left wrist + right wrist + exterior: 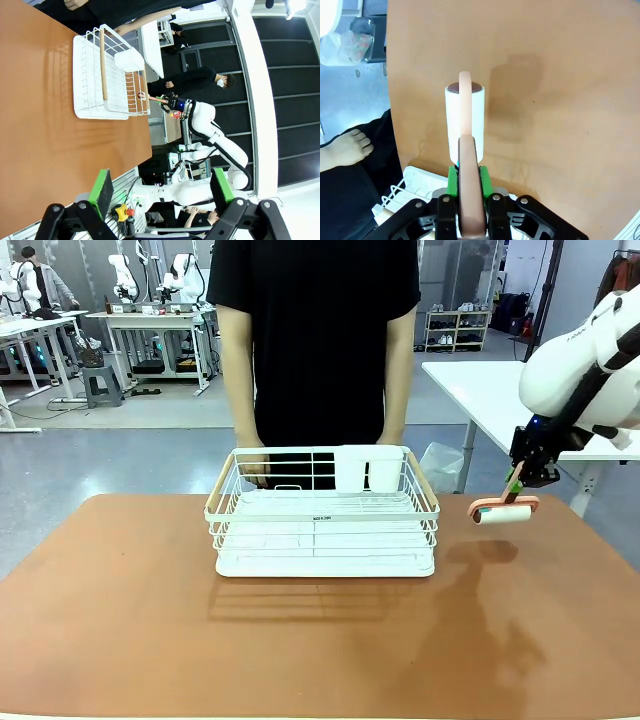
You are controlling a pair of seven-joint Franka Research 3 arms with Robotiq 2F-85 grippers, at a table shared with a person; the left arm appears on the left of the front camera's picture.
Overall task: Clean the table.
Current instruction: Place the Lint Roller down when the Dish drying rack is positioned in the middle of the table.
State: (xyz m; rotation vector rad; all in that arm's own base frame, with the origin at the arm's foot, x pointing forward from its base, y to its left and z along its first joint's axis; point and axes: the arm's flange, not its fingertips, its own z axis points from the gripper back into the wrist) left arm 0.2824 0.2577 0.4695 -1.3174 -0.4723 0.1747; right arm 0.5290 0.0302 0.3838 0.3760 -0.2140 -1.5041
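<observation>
The reddish-brown table [120,620] spreads across the front view. Above its right side hangs a lint roller [503,512] with a white roll and a salmon handle, clear of the tabletop and casting a shadow on it. My right gripper [520,480] is shut on the handle. In the right wrist view the green pads of that gripper [468,182] clamp the handle and the roller [464,120] points away over the table [560,100]. My left gripper [162,187] is open with nothing between its pads, off the table's edge [45,125].
A white wire dish rack [322,512] with a white cup holder stands mid-table toward the far side. A person in black stands behind it, hands [252,462] at its far rim. A white-topped table [480,390] lies beyond the right corner.
</observation>
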